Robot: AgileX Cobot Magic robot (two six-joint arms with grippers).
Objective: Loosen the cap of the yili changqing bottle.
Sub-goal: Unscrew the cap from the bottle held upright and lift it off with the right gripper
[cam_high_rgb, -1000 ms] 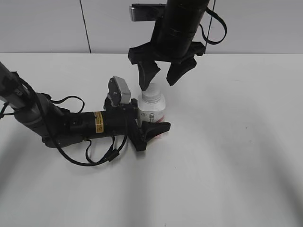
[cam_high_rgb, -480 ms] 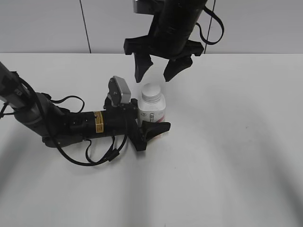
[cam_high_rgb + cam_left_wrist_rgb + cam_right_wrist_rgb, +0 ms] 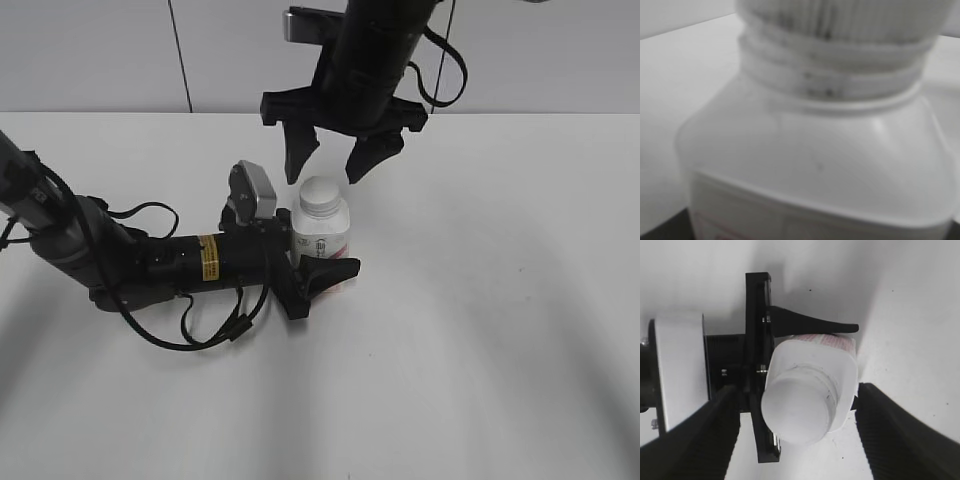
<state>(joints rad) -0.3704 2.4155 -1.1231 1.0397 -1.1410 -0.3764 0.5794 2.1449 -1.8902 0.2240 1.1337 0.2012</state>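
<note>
Overhead, the right tool (image 3: 334, 165) hangs spread above the cap (image 3: 320, 195); the left tool (image 3: 312, 262) pinches the bottle (image 3: 322, 238).

The small white squarish bottle with pink print (image 3: 321, 238) is flanked by the black left gripper (image 3: 318, 262), so its sides offer no passage. Above its round white ribbed cap (image 3: 321, 194) the way is open: the black right gripper (image 3: 332, 163) hangs there, fingers spread wide. The white table (image 3: 500, 300) to the right lies free.

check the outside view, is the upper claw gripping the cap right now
No, the right claw hangs open above the cap, with both fingers clear of it.
</note>
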